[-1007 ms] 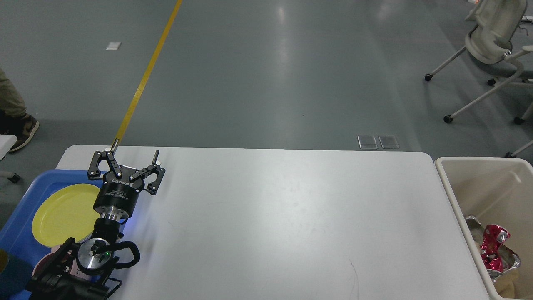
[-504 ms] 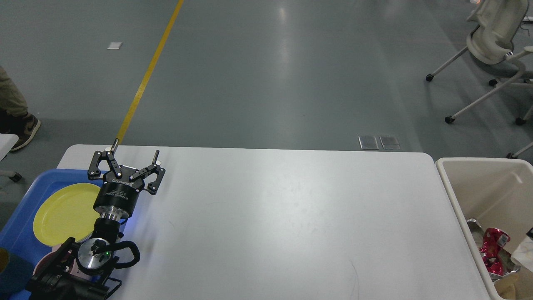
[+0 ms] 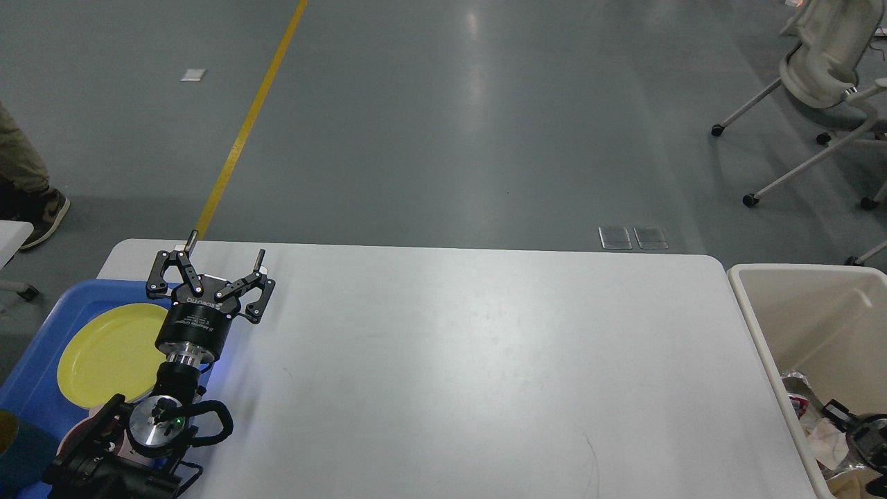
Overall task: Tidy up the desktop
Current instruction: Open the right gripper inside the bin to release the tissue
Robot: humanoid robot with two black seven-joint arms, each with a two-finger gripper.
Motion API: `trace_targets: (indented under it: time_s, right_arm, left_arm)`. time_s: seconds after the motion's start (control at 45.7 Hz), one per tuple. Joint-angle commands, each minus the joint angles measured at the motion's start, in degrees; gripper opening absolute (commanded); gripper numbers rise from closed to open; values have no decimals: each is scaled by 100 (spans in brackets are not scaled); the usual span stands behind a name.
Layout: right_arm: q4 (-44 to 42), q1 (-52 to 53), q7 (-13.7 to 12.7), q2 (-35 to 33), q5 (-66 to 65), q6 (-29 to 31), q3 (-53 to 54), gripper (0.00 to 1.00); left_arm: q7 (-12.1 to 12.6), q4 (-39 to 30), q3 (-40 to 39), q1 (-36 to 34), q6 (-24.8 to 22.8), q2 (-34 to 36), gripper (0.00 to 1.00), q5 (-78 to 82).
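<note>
The desktop is a wide white tabletop, and its surface shows nothing lying loose on it. My left gripper hangs over its far left corner, open, with nothing between its fingers. At the lower right edge of the view, the dark end of my right gripper sits inside the beige bin. Its fingers cannot be told apart. A crumpled white thing lies right beside it, touching or nearly so.
A blue tray at the table's left end holds a yellow plate, and a dark cup stands at its near corner. An office chair stands far right on the floor. A person's shoe is at the left.
My right gripper has come into view low in the bin, where a red crushed can showed before. The left arm has not moved.
</note>
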Motion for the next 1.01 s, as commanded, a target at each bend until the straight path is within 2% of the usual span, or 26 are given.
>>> trace_targets:
  time_s: [0.0, 0.219, 0.285, 0.306, 0.35, 0.372, 0.985]
  right_arm:
    - [5, -19, -3, 28, 1, -45, 8, 0]
    - [13, -54, -3, 37, -8, -176, -9, 0]
    - [5, -89, 14, 37, -8, -518, 0, 59]
    - [13, -90, 23, 37, -8, -694, 8, 75]
    - [40, -98, 23, 46, -8, -993, 17, 98]
    - [75, -98, 32, 46, -8, -1081, 17, 100]
    - [110, -28, 49, -94, 1, -1187, 17, 100]
  left_arm:
    - [0, 0, 0, 0, 0, -1, 96, 0]
    - [0, 0, 0, 0, 0, -1, 96, 0]
    - [0, 0, 0, 0, 0, -1, 96, 0]
    - [0, 0, 0, 0, 0, -1, 96, 0]
    - [0, 0, 0, 0, 0, -1, 96, 0]
    - [0, 0, 0, 0, 0, -1, 96, 0]
    - [0, 0, 0, 0, 0, -1, 96, 0]
